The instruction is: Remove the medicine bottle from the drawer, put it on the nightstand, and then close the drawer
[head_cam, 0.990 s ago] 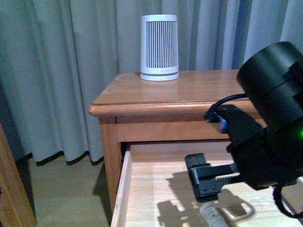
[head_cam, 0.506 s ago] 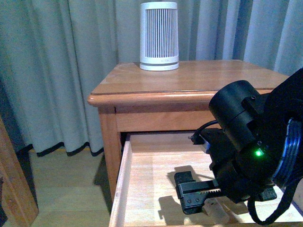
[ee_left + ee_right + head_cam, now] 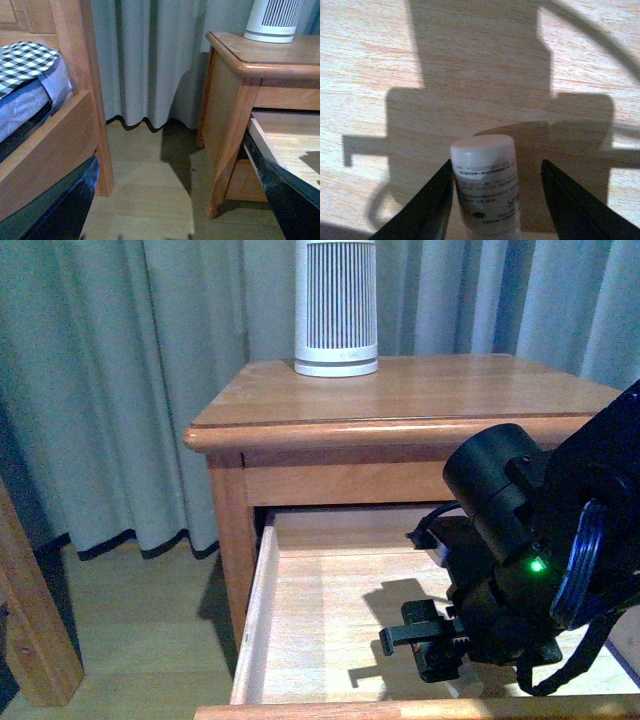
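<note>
Bottle [image 3: 487,185] lies flat on the drawer [image 3: 256,610] floor, cap pointing away from the right end effector [image 3: 494,172], body between its fingers. Fingers spread, not pinching: one finger [image 3: 427,200] at the bottle's side, touching or nearly so; the other stands clear with a gap. In the front view the end effector hides the bottle.

Drawer open. Left wall well apart from the end effector, bare pale wood between. Front edge near, just below it.

Bench [image 3: 400,390] top above and beyond the end effector, rounded edge overhanging. Ribbed cylinder [image 3: 336,305] at the far edge, bare wood before it.

Left end effector [image 3: 172,200] spread, empty, over floor [image 3: 145,165] between bed frame [image 3: 85,75] and bench leg.
</note>
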Robot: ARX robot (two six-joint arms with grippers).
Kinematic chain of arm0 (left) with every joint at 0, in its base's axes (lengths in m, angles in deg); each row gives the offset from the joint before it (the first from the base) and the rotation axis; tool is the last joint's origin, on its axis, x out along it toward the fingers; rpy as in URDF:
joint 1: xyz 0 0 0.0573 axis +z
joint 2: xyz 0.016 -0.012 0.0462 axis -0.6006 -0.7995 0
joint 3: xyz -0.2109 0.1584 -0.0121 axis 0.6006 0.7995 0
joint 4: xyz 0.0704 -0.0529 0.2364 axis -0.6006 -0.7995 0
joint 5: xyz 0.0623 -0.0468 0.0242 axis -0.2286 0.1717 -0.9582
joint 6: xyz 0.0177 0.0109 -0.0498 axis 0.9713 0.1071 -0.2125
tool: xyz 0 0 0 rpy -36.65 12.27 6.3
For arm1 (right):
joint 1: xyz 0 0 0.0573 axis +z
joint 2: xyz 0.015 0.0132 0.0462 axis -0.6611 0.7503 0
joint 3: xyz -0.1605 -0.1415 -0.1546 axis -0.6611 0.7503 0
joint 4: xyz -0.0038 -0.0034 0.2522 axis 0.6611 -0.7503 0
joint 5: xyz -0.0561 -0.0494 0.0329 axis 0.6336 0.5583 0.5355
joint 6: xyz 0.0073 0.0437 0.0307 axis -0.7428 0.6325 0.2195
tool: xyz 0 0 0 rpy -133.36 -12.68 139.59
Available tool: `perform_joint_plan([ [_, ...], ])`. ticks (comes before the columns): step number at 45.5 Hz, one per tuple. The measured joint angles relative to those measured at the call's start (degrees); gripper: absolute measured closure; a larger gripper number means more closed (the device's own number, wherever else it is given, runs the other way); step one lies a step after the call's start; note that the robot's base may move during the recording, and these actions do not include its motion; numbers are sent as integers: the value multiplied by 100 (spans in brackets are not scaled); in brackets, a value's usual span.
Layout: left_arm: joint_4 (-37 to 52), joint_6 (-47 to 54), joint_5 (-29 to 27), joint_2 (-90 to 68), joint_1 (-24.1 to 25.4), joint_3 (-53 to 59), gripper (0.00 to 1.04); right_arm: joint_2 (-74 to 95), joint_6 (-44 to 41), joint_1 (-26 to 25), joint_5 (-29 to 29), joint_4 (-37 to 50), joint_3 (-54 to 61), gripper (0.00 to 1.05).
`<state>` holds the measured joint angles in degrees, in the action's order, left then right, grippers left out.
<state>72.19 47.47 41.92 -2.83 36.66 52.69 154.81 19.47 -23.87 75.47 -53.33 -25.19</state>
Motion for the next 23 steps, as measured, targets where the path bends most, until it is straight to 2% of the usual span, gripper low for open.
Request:
perform_joint_plan([
  [5, 0, 0, 0, 0, 0, 0, 7, 4, 2, 31, -46, -2, 2, 71],
  [6, 0, 0, 0, 0, 0, 0, 7, 4, 2, 33, -52, -2, 2, 73],
  [23, 0, 0, 0, 0, 0, 0, 7, -24, 15, 37, -96, 195, 146, 76],
])
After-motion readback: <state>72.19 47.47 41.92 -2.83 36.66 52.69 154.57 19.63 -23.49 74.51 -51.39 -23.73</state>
